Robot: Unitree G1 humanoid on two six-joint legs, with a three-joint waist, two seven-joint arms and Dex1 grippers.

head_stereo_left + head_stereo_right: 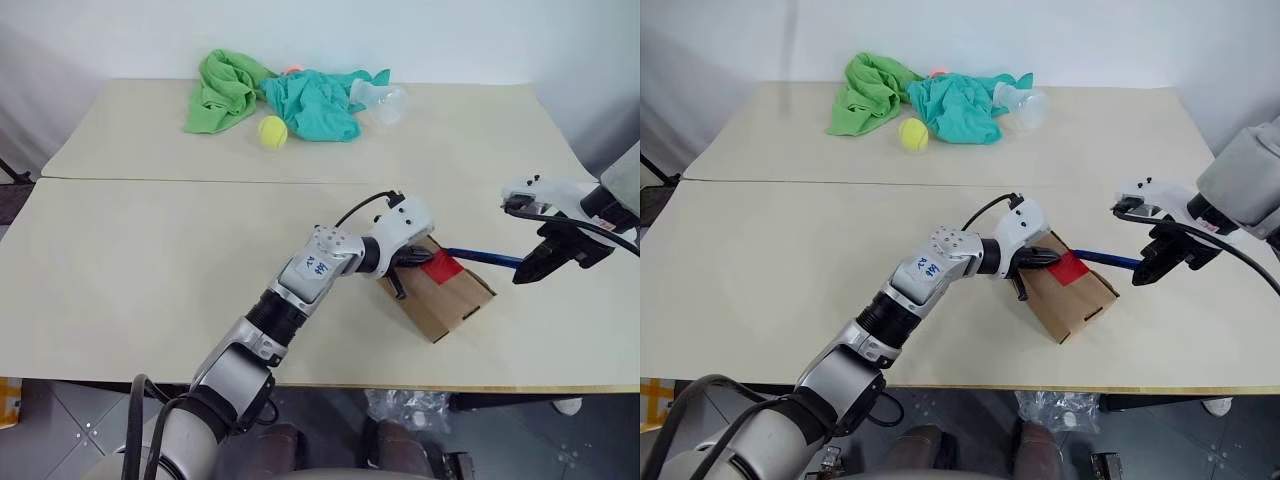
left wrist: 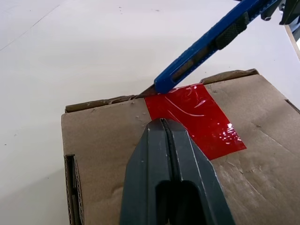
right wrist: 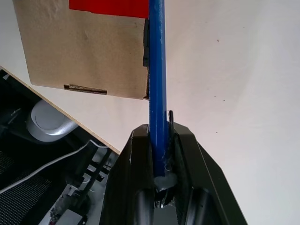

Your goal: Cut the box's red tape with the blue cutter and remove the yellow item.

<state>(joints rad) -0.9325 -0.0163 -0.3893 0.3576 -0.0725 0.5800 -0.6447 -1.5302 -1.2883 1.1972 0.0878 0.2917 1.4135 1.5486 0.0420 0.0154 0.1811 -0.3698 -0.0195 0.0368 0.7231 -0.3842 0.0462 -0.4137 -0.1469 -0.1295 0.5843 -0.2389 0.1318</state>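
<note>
The brown cardboard box (image 1: 445, 297) lies near the table's front edge with the red tape (image 1: 442, 267) across its top seam. My left gripper (image 2: 161, 123) is shut, its fingertips pressing down on the box top right beside the tape. To the right, my right gripper (image 1: 530, 268) is shut on the blue cutter (image 1: 485, 257). The cutter reaches left to the box. Its blade tip (image 2: 149, 90) meets the far edge of the red tape (image 2: 194, 117) at the box's rim. The yellow item is at the table's far side.
At the table's far side lie a green cloth (image 1: 222, 90), a teal cloth (image 1: 312, 101), a yellow-green tennis ball (image 1: 272, 131) and a clear plastic cup (image 1: 384, 101). The table's front edge (image 1: 420, 385) runs just below the box.
</note>
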